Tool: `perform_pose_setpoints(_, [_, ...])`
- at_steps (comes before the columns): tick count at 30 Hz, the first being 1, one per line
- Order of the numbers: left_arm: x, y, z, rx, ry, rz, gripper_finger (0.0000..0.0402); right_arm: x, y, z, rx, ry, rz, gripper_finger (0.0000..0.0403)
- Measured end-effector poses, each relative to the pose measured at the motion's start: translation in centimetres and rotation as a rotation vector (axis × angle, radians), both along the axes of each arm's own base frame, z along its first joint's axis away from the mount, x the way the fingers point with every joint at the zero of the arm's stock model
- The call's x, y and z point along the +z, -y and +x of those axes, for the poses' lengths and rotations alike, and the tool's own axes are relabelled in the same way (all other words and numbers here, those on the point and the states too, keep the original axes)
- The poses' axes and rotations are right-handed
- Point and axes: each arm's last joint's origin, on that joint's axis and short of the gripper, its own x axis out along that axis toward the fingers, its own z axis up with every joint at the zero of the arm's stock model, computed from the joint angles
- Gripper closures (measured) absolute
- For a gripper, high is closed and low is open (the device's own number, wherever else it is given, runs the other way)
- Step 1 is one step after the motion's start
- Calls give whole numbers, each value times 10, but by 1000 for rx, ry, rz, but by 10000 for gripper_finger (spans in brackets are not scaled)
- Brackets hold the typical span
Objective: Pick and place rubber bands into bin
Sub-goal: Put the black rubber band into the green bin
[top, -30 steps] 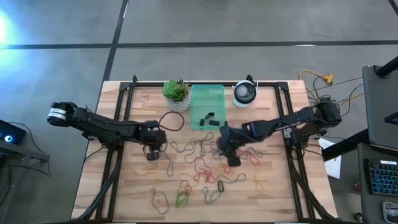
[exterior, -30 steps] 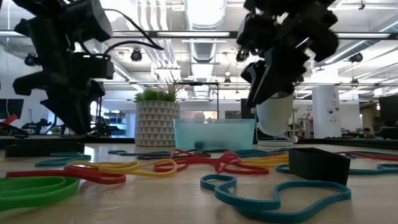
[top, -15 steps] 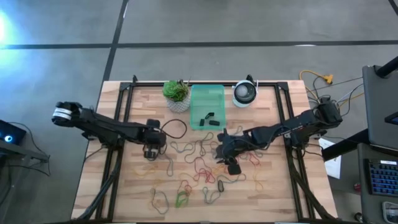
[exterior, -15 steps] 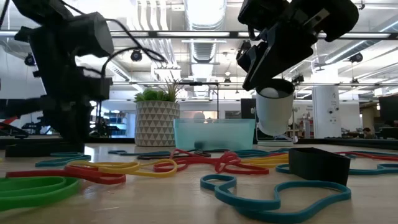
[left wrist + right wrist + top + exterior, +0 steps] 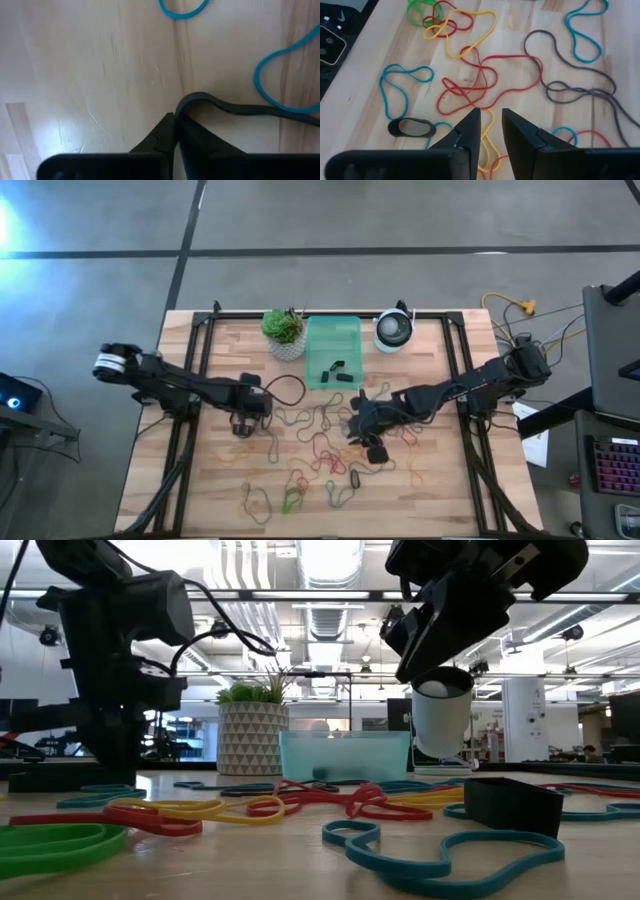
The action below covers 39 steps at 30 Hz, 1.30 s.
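**Left arm pinches a band**

The left gripper (image 5: pixel 176 131) has its jaws squeezed shut on a dark rubber band (image 5: pixel 235 107) down on the tabletop (image 5: pixel 210 480). Next, I think, it must lift and carry it to the bin (image 5: pixel 332 345) at the far middle, which holds a few dark bands. The right gripper (image 5: pixel 490 131), jaws slightly apart and empty, hovers over the tangled rubber bands (image 5: pixel 330 445).

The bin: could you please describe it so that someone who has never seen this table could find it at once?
Along the wooden table's back edge, top of the high view, three things stand in a row. The bin is the middle one, between the potted plant and the round white-and-dark device. Only it is a translucent mint-green rectangular tray.
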Motion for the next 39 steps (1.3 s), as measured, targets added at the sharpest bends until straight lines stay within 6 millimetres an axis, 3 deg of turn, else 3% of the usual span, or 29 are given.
perform_pose_setpoints(5, [14,0,9,7,77,11,400,-4,-9,-7,-1,-68,15,335])
perform_pose_setpoints(11, [49,2,25,-1,234,1,401,-7,-31,-19,11,-149,52,330])
perform_pose_setpoints(18, [95,2,48,-57,486,70,401,-3,-61,-20,88,-23,77,328])
perform_pose_setpoints(22, [115,3,63,-120,655,110,401,-7,-68,-19,68,0,35,334])
perform_pose_setpoints(29, [131,-2,78,-140,809,284,402,-28,-72,-15,18,-55,26,325])
perform_pose_setpoints(33, [133,-16,85,-71,841,429,402,-40,-73,-11,-7,-65,14,317])
perform_pose_setpoints(39, [129,-36,105,-55,907,479,402,-54,-75,-7,-19,-89,10,314])
